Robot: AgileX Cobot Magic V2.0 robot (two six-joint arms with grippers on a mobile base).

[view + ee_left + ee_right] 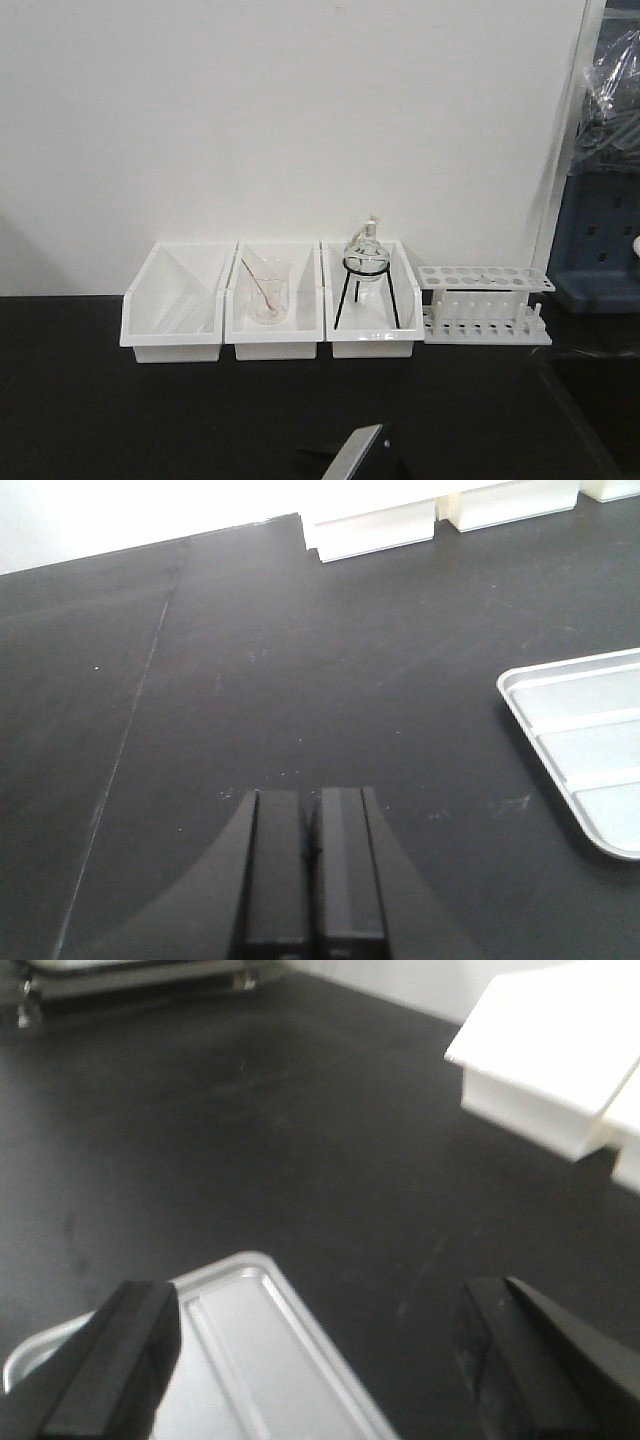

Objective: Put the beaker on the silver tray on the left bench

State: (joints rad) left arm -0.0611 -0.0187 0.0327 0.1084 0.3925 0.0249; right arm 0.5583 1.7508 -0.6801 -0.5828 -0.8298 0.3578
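The small clear beaker is not in view in any frame. The silver tray (260, 1360) lies on the black bench right below my right gripper (318, 1300), which is open and empty, its fingers standing wide apart over the tray's corner. The tray also shows at the right edge of the left wrist view (590, 750), but not in the front view (358, 450). My left gripper (312, 795) is shut and empty, low over bare black bench to the left of the tray.
Three white bins stand at the wall: the left one (172, 315) is empty, the middle one (272, 340) holds a larger beaker with a rod (266, 292), the right one (372, 342) holds a round flask on a tripod (366, 255). A white test-tube rack (485, 305) stands to their right.
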